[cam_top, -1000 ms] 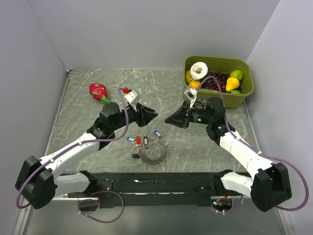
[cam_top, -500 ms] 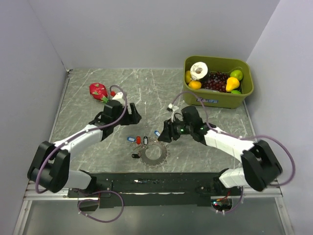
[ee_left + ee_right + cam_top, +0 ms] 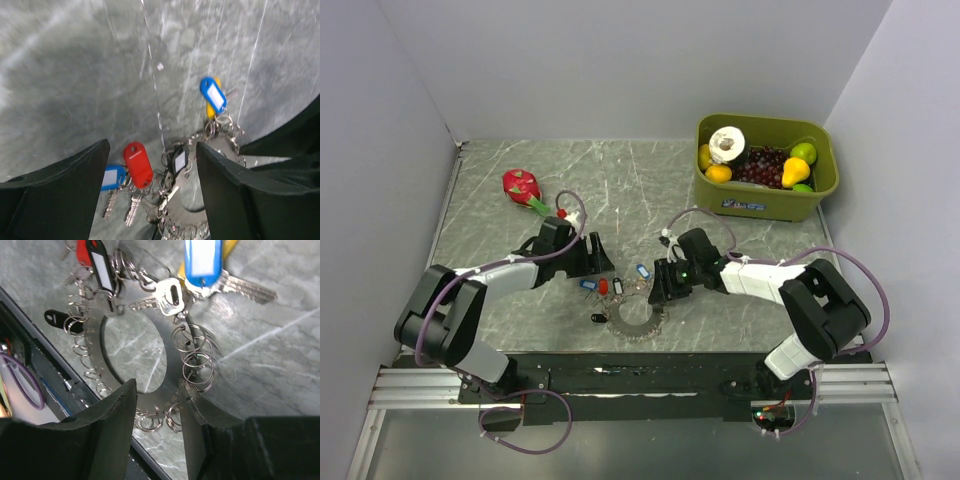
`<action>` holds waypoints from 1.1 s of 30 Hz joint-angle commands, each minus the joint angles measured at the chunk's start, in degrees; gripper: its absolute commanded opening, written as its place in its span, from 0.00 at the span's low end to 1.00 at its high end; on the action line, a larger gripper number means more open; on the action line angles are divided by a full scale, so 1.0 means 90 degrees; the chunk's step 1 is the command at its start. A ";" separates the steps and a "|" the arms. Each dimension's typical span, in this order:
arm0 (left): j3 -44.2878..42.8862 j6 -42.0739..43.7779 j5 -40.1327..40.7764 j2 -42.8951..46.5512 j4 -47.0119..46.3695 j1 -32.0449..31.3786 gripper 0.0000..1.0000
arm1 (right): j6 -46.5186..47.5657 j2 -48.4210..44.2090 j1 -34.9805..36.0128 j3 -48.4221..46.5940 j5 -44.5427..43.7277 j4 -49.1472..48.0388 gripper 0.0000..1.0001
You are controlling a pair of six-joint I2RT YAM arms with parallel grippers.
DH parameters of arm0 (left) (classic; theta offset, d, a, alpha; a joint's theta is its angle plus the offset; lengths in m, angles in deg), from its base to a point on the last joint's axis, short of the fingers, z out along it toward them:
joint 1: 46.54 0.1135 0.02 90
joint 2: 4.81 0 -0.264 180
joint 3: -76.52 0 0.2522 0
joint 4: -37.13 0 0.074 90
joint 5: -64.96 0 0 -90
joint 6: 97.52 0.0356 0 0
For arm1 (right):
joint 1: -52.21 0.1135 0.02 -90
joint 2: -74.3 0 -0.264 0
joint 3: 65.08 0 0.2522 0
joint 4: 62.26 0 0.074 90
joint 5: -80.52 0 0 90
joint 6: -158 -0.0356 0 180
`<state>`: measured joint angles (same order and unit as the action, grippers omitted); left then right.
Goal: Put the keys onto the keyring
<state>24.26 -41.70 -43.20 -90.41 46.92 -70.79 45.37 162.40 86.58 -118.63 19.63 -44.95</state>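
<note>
Altogether two blue-tagged keys (image 3: 213,95), one keyring (image 3: 646,320).

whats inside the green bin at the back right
The green bin holds a white roll, orange fruit, dark grapes, a yellow fruit and a green fruit. Whatever lies beneath them is covered.

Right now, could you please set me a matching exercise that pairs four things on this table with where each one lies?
Things:
1. dragon fruit
2. green bin
3. keyring
4. red-tagged key

Places:
A. far right corner of the table
B. mid-table, nearest the arms' bases
C. far left part of the table
D. between a blue tag and a black tag

Pairs: 1-C, 2-A, 3-B, 4-D.
</note>
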 commanded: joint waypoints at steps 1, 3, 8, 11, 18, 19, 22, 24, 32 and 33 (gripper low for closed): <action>0.0108 -0.0187 -0.0629 -0.0117 -0.0418 -0.0117 0.74 | -0.0122 -0.0004 0.0039 0.0105 -0.0342 -0.0004 0.47; 0.0137 -0.0216 -0.0668 -0.0186 -0.0477 -0.0186 0.73 | -0.0122 0.0036 0.0048 0.0046 -0.0547 0.0006 0.47; 0.0196 -0.0412 -0.0747 -0.0293 -0.0701 -0.0421 0.70 | 0.0170 0.0192 0.0039 -0.0343 -0.0997 0.0219 0.48; 0.0235 -0.0451 -0.0611 -0.0206 -0.0702 -0.0431 0.70 | 0.0385 -0.0129 0.0038 -0.0491 -0.1124 0.0308 0.51; 0.0177 -0.0441 -0.0317 0.0146 -0.0634 -0.0411 0.72 | 0.0864 -0.1165 0.0068 -0.0696 -0.1417 0.0260 0.60; 0.0157 -0.0432 -0.0307 0.0224 -0.0633 -0.0392 0.72 | 0.0942 -0.1165 0.0068 -0.0735 -0.1379 0.0202 0.61; 0.0069 -0.0451 -0.0346 0.0360 -0.0624 -0.0314 0.73 | 0.1264 -0.0902 0.0077 -0.1026 -0.1233 0.0181 0.60; 0.0011 -0.0499 -0.0512 0.0419 -0.0633 -0.0187 0.73 | 0.1498 -0.0552 0.0117 -0.1232 -0.1125 0.0211 0.58; -0.0009 -0.0627 -0.0932 0.0722 -0.0702 0.0184 0.75 | 0.1734 0.0807 0.0409 -0.2385 -0.1349 0.0553 0.47; 0.0000 -0.0627 -0.0961 0.0771 -0.0692 0.0214 0.76 | 0.1743 0.0962 0.0419 -0.2443 -0.1349 0.0572 0.47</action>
<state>25.99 -45.98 -49.16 -86.00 42.35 -69.74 58.98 167.47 89.33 -136.51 8.76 -41.10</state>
